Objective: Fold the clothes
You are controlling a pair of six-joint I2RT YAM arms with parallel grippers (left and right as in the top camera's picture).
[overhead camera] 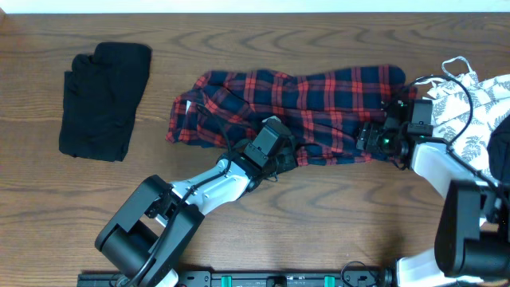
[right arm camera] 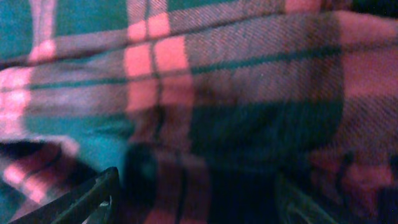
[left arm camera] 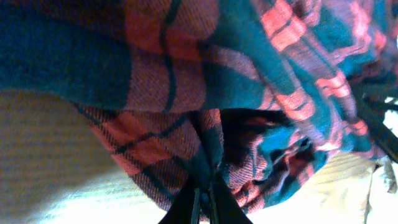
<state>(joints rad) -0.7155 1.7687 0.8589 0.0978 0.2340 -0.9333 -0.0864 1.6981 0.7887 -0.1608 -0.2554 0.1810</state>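
Plaid shirt (overhead camera: 303,108), red and navy, shown from overhead lying crumpled lengthwise across the middle of the wooden counter (overhead camera: 239,40). A black garment (overhead camera: 106,100) lies folded well apart from it to the left. A white leaf-print garment (overhead camera: 470,100) lies at the right edge, just beside the shirt's right end. The left hand (overhead camera: 288,157) meets the shirt at its near edge, roughly at mid-length. The right hand (overhead camera: 365,137) sits at the near right corner of the shirt, partly over the cloth.

Left wrist view: the plaid shirt hangs in loose folds above the pale counter surface and fills the upper part of the picture. The left hand's two dark fingers (left arm camera: 186,208) stand pressed together at the bottom centre. They are clenched on a gathered fold of the plaid shirt, whose cloth runs down into the tips.

Right wrist view: plaid cloth fills the whole picture at very close range and is slightly blurred. One dark finger (right arm camera: 81,202) of the right hand shows at the lower left, and the other is only dimly visible at the lower right. The hand is released, its fingers spread wide, with shirt cloth lying across the gap between them.
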